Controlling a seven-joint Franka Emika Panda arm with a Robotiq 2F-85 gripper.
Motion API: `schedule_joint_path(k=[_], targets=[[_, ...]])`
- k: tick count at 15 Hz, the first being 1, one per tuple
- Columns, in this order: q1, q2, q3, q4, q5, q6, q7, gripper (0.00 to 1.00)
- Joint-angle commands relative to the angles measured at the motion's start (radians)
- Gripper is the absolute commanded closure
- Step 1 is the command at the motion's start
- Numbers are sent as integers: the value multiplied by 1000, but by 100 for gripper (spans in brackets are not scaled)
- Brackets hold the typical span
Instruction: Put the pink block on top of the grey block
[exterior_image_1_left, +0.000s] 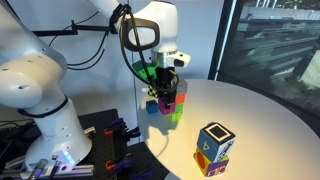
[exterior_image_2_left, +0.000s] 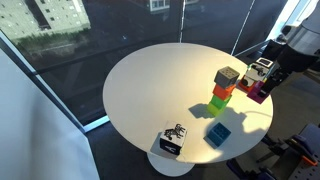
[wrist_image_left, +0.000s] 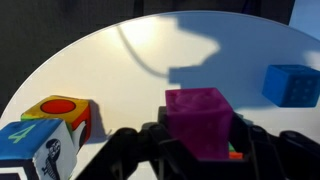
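The pink block is a small magenta cube clamped between my gripper's black fingers. In an exterior view the gripper holds the pink block in the air beside a stack, on the robot's side of it. The stack has the grey block on top, an orange block under it and a green block at the bottom. The pink block hangs lower than the grey block's top and apart from it. In an exterior view the gripper hides a small part of the stack.
A blue block lies on the round white table near the stack; it also shows in the wrist view. A larger multicoloured patterned cube stands near the table edge, also in the wrist view. A window wall runs beside the table.
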Motion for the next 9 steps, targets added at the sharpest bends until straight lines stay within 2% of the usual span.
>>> schedule_joint_path(k=[1, 9], targets=[[0, -65, -1, 25, 1, -80, 10, 68], [11, -94, 3, 109, 21, -174, 28, 68]])
